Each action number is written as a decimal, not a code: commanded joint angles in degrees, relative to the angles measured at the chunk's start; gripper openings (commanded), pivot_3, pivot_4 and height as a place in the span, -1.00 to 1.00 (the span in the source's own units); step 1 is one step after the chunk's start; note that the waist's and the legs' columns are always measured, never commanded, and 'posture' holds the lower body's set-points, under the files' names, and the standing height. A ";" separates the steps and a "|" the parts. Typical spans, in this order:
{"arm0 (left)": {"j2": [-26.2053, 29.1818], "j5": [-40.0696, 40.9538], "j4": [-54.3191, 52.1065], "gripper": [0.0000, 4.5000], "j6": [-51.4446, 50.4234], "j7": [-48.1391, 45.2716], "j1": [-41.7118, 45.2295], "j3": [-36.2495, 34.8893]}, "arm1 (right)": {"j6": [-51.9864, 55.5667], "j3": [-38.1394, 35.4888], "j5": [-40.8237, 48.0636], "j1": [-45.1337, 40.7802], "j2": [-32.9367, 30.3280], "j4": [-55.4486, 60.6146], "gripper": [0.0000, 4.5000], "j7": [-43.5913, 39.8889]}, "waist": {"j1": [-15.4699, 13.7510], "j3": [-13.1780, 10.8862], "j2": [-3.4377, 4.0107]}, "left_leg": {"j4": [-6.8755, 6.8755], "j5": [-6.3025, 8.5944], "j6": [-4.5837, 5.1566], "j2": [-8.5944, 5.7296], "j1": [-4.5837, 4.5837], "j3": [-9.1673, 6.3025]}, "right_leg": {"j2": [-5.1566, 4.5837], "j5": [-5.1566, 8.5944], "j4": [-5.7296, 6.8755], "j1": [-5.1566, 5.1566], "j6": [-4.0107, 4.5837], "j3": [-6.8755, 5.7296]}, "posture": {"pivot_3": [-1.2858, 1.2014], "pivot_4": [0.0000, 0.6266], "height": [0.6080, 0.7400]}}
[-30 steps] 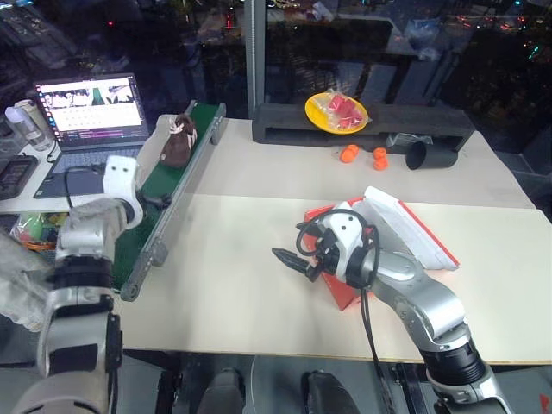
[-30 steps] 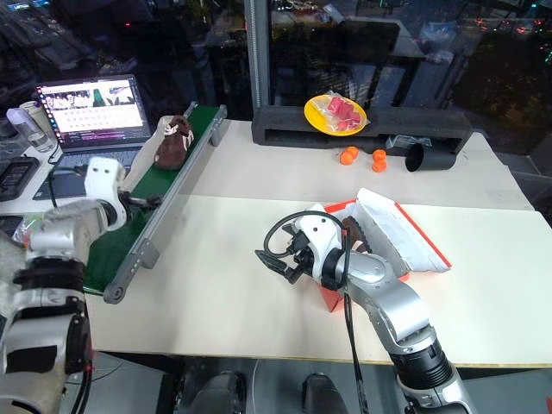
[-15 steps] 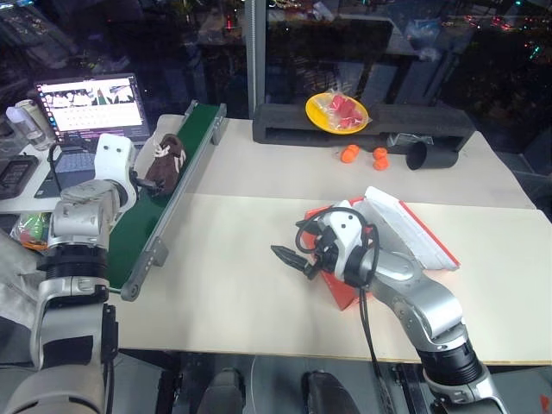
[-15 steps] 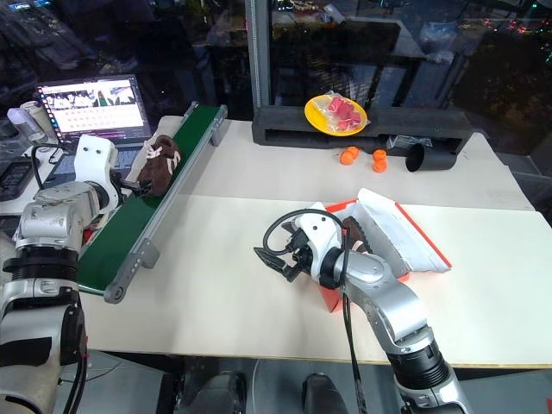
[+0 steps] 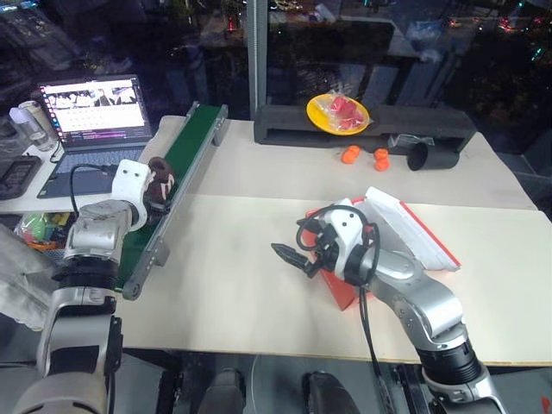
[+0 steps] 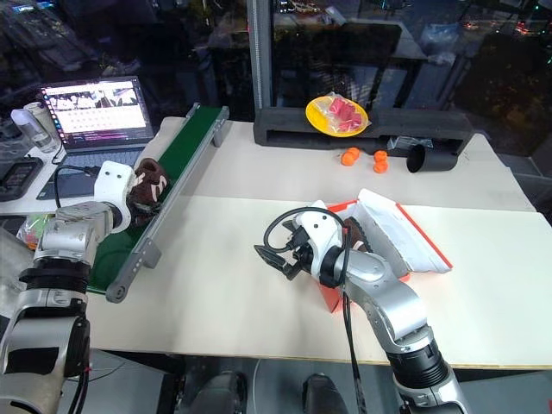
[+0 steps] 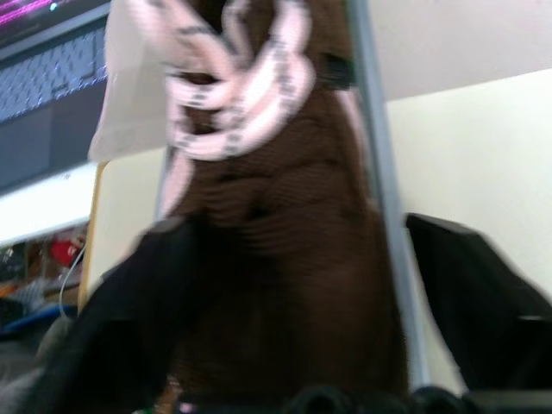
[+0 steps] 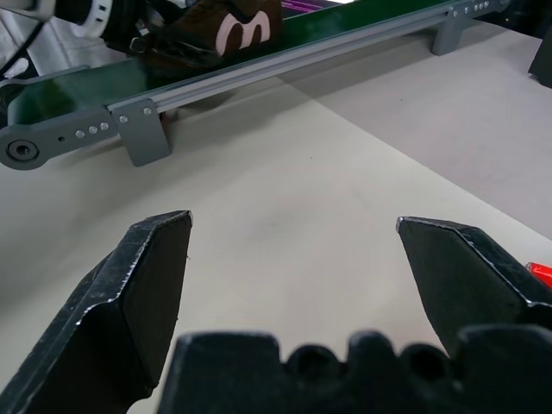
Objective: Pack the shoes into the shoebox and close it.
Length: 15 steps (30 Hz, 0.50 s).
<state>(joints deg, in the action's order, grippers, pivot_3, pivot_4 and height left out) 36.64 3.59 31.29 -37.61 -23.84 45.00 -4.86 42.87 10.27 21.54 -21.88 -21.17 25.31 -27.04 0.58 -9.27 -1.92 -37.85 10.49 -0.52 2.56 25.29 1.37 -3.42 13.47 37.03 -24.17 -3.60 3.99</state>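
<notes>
One dark brown fuzzy shoe with pale pink laces lies on the green conveyor belt at the left of the table. My left gripper has come down over its near end, with a black finger against each side of it. The red-orange shoebox stands open at the table's right, its lid tipped back and showing white inside. A dark brown bit shows in the box behind my right hand. Just left of the box, my right gripper hovers over the bare tabletop, open and empty.
A laptop and a bottle stand left of the belt. At the back are a long black block, a yellow plate with red pieces, four small orange balls and a black cup on its side.
The shoe has ridden down the belt toward me. My left gripper dropped onto it and its fingers came in around it. The right arm has kept still.
</notes>
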 commanded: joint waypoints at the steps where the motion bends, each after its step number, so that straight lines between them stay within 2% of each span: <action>1: -0.21 -0.01 -0.92 0.00 -0.77 -0.44 0.21 -0.03 | 0.01 -1.73 0.57 -1.08 -0.09 2.12 1.00 0.10 | -0.06 0.00 0.00 | -0.01 -0.01 -0.01 0.00 0.00 0.00 | 0.00 0.00 0.00 0.01 0.00 0.00 | 0.03 -0.52 0.68; 3: -0.31 -0.12 -0.67 -0.33 -0.91 -0.29 0.56 -0.08 | 0.04 -1.85 0.51 -1.14 -0.12 2.02 1.00 0.12 | -0.01 0.00 0.00 | -0.02 -0.03 -0.01 -0.01 -0.02 0.00 | 0.00 -0.01 0.03 0.01 0.01 0.01 | 0.03 -0.52 0.68; 4: -0.42 -0.18 -0.44 -0.41 -0.86 -0.02 0.80 -0.15 | 0.02 -1.90 0.48 -1.20 -0.11 1.96 1.00 0.14 | -0.02 0.00 0.00 | -0.02 -0.03 -0.01 0.00 -0.03 0.00 | 0.00 -0.01 0.04 0.01 0.01 0.01 | 0.03 -0.52 0.68; 12: -1.26 -0.31 1.27 -0.41 -0.34 0.76 1.85 -0.25 | 0.07 -2.39 0.27 -1.48 -0.20 1.76 1.00 0.38 | -0.21 0.01 0.00 | -0.02 -0.05 0.00 -0.02 -0.03 0.00 | 0.00 -0.01 0.07 0.01 0.01 0.01 | 0.03 -0.52 0.68; 15: -1.63 0.10 1.45 -0.67 1.55 0.67 1.78 -0.86 | 0.12 -2.71 0.20 -1.49 -0.27 1.73 1.00 0.58 | -0.28 0.01 0.00 | -0.02 -0.06 0.00 -0.02 -0.03 -0.01 | 0.00 -0.01 0.08 0.01 0.01 0.00 | 0.03 -0.52 0.68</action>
<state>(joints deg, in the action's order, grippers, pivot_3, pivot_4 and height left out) 35.51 3.49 32.41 -37.33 -23.11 46.20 -5.50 42.99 9.29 21.51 -22.18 -21.23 25.31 -26.88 0.30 -9.26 -1.91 -37.88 10.43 -0.51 2.54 25.26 1.36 -3.43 13.46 37.11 -24.16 -3.60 4.00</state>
